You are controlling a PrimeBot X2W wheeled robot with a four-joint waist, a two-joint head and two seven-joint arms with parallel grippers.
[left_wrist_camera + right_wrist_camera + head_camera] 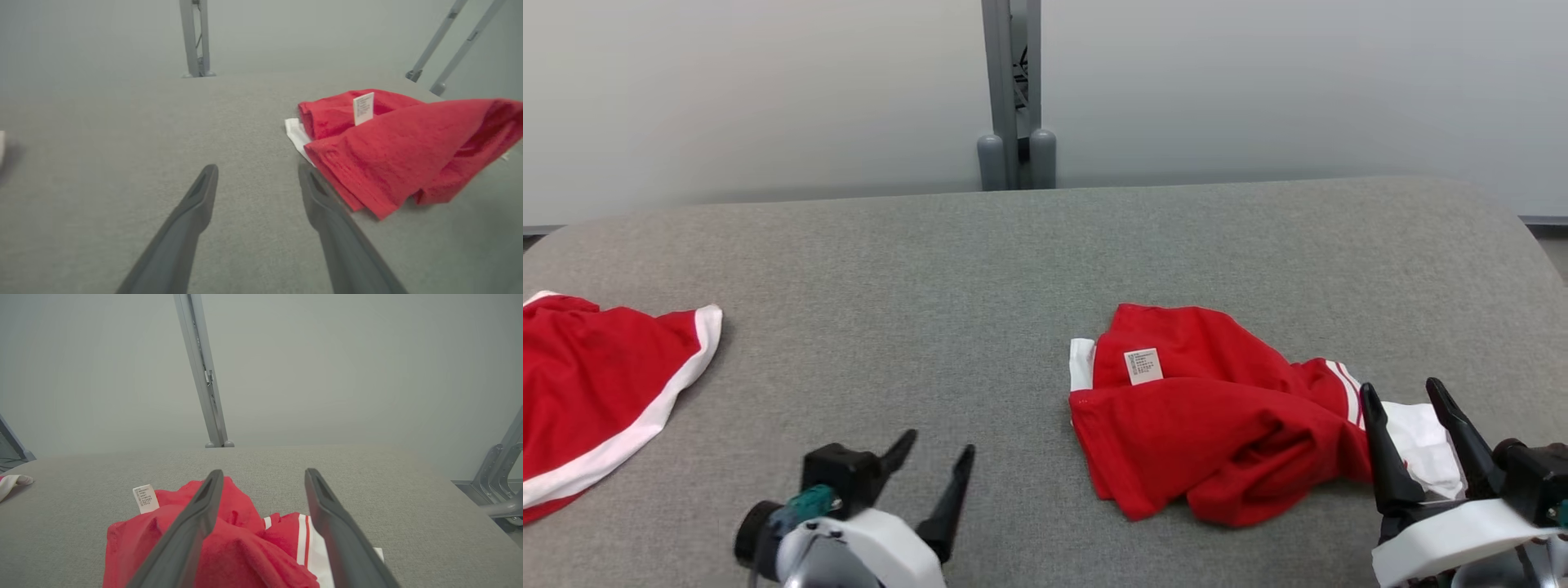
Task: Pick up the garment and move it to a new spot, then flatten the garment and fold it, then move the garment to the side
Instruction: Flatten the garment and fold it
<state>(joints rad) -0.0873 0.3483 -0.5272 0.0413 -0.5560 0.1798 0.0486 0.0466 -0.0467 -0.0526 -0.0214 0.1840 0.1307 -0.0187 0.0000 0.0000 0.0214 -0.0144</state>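
The task is being judged as barely begun. The garment (1217, 416), red with white trim, is lying crumpled in a heap on the grey table (931, 286), at about four o'clock in the head view, with its care label (1143, 366) turned up. It is being neither lifted nor spread, and no fold is being shown in it. The pick-up, the move to a new spot, the flattening, the folding and the move aside are all being counted as steps not yet done.

The left gripper (935, 445) is being held at seven o'clock with its fingers apart and nothing between them. It is standing clear of the cloth, which is lying just off to two o'clock of it in the left wrist view. The right gripper (1401, 388) is being held at five o'clock, also spread wide and empty. It is hovering over the striped end of the heap, and whether it is touching the cloth cannot be told.

Counted: two grippers, two red garments, one label, one grey post (1013, 90) at twelve o'clock. The second garment (596, 392) is lying at nine o'clock, well apart from the first and cut off by the picture's edge.
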